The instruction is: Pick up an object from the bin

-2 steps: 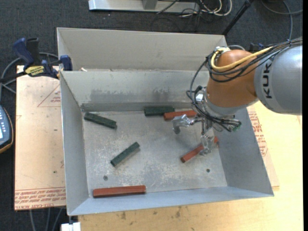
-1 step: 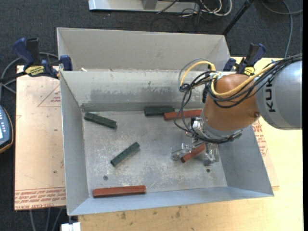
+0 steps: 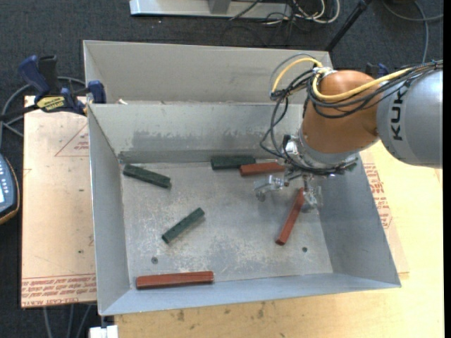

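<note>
The grey metal bin (image 3: 211,83) sits on a light wooden surface, with a tangle of cables (image 3: 310,2) lying beyond its far wall. Its bottom is scuffed bare metal, and six short bars lie flat on it, spread out, none stacked.

The arm (image 3: 416,118) comes in from the view's right. Its orange cover (image 3: 338,111) sits above the tool (image 3: 290,190), which is low over the bin's bottom. I read the tool as wide: its two metal fingers (image 3: 270,186) stand apart, and I see nothing between them.

Nearest to it is the slanted red-brown bar (image 3: 288,222), which runs from just under the tool toward the near wall. Its upper end lies just beside the finger on the arm's side, and I cannot tell whether the two touch.

Just past the tool toward the far wall lies the second red-brown bar (image 3: 261,167). It lies end to end with a dark green bar (image 3: 233,163) that carries on away from the tool to the view's left, their ends touching or nearly so.

The rest are well apart from the tool. A tilted green bar (image 3: 183,225) lies out to its left and nearer me. The far green bar (image 3: 146,176) lies farther left still, close to the side wall. The last red-brown bar (image 3: 174,279) lies along the near wall, the farthest from the tool.
</note>
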`<state>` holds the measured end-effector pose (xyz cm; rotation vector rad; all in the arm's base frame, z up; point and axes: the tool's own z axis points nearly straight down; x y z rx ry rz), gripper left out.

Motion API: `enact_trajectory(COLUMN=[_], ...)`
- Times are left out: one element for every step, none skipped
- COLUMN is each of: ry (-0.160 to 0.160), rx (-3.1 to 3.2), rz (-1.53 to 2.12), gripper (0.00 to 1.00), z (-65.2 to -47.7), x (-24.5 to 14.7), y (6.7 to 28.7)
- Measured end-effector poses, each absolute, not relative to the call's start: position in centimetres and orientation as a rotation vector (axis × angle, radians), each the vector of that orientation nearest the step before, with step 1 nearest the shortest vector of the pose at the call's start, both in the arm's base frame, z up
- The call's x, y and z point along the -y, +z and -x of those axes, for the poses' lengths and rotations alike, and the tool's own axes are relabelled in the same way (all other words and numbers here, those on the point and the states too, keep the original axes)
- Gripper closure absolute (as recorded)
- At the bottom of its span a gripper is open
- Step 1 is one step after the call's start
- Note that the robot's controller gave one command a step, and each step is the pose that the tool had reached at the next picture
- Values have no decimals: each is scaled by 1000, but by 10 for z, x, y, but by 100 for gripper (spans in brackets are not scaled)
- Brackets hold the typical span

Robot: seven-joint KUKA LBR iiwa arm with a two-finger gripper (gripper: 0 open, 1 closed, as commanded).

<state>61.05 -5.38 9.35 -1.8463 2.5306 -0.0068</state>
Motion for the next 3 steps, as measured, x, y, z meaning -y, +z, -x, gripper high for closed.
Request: enact_trajectory(ry=[9,3,-13], rx=[-2098,-2098,-2052], rz=[2331,2333,2368], gripper=[0,100,100], z=[-622,-621,-652], x=[102,105,113], y=[71,70,223])
